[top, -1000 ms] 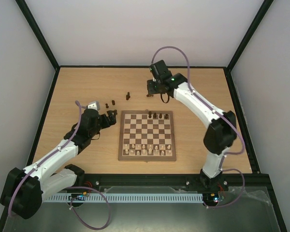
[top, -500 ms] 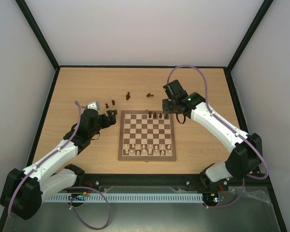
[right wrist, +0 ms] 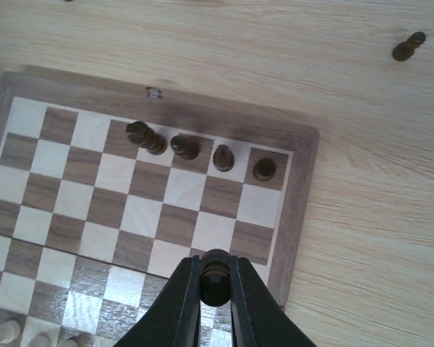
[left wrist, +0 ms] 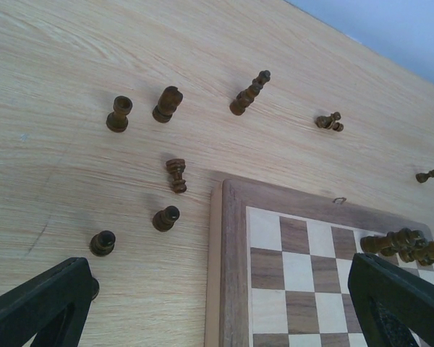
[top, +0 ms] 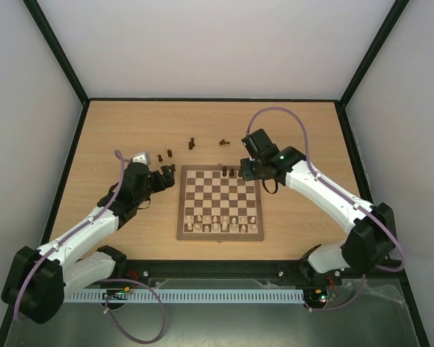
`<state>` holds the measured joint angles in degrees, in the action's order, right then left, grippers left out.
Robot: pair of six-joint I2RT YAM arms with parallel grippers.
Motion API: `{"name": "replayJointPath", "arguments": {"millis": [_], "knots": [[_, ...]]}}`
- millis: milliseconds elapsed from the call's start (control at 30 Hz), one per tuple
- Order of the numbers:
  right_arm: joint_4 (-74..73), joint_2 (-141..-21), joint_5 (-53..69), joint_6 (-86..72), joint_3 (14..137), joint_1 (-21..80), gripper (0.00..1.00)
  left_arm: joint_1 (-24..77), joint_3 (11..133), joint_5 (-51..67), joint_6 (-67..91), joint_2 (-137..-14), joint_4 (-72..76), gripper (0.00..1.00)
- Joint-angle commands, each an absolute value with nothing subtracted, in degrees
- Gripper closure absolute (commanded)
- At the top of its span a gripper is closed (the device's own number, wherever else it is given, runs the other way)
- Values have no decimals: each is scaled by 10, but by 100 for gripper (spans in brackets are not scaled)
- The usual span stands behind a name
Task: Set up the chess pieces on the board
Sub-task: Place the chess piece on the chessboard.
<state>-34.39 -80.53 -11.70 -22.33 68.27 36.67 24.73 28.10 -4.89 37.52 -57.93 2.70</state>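
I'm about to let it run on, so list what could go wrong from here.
1. The right hand is shut on a piece above the board; lowering it could knock the back-row pieces nearby.
2. Released off-centre, it might tip.
3. The open left hand has loose pieces near one finger; a move could scatter them.

A robot lab cell — blank pale walls (top: 217, 43), black frame posts (top: 56, 50), a light-wood tabletop (top: 130, 123).
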Motion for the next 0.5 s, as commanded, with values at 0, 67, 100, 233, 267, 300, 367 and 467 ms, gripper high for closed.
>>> {"name": "replayJointPath", "arguments": {"millis": [0, 67, 100, 233, 267, 300, 367, 467], "knots": [[-361, -796, -105, -226, 669, 379, 91, 244, 278, -47, 371, -588, 39, 0], [-363, -798, -105, -226, 657, 379, 91, 244, 278, -48, 371, -588, 38, 0], [-361, -798, -104, -226, 649, 380, 91, 244, 278, -47, 371, -588, 39, 1], [-338, -803, -95, -232, 616, 380, 90, 244, 278, -47, 371, -588, 39, 0], [-329, -804, -93, -235, 608, 380, 90, 244, 278, -47, 371, -588, 39, 0], [-318, -807, -92, -238, 600, 380, 90, 244, 279, -47, 371, -587, 39, 0], [-296, -814, -89, -242, 588, 380, 90, 244, 278, -47, 371, -586, 39, 0], [-269, -831, -95, -247, 579, 380, 90, 245, 278, -45, 371, -586, 39, 0]]}}
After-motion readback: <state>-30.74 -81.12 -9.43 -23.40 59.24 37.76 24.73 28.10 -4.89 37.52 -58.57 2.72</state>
